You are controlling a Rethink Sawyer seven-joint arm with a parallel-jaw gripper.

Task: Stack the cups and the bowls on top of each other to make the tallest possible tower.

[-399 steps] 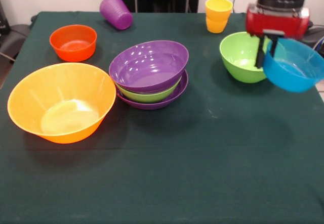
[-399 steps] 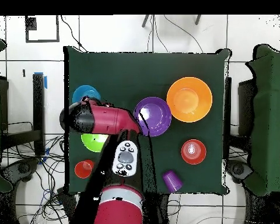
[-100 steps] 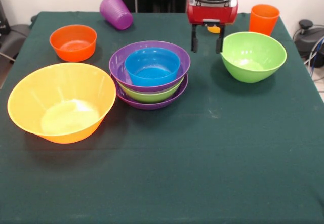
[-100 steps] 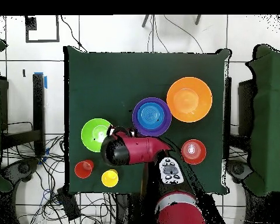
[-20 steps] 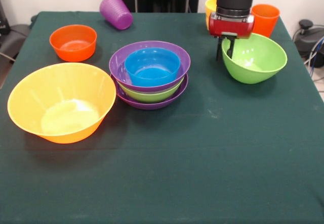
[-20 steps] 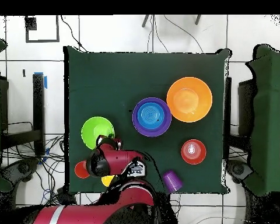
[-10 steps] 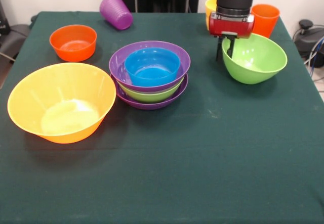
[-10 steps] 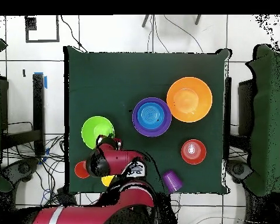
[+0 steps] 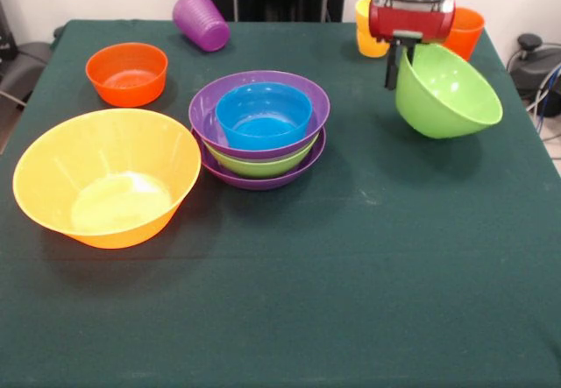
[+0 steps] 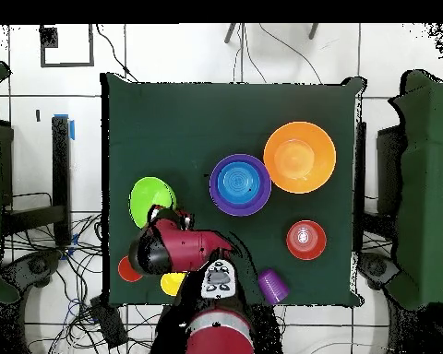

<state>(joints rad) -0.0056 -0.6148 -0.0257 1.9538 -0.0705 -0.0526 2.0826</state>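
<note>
1. One gripper [image 9: 396, 66] here, and it's clamped on the left rim of the green bowl [image 9: 449, 92], one finger outside the wall and the other inside. The bowl hangs tilted, its opening facing right and up in the front view, and looks lifted off the table [image 9: 351, 274]. From overhead the same green bowl [image 10: 151, 199] pokes out from under the red arm [image 10: 184, 247].
2. Right behind the gripper sit two cups: a yellow-orange cup [image 9: 364, 27], partly hidden by the wrist, and an orange-red cup [image 9: 465, 31] just beside the green bowl's far edge.
3. The tower [image 9: 259, 130] is mid-table, well apart from the held bowl: a wide purple bowl [image 9: 308, 162] at the bottom, a second green bowl [image 9: 254, 164] in it, another purple bowl [image 9: 263, 90] on that, and the small blue bowl [image 9: 264, 115] nested on top.
4. The very large yellow-orange bowl [image 9: 107, 176] stands upright just left of the tower in the front view, close but I can't tell if they touch.
5. The small red-orange bowl [image 9: 127, 74] sits behind that one, upright.
6. The ribbed purple cup [image 9: 201, 20] lies on its side near the far edge.
</note>
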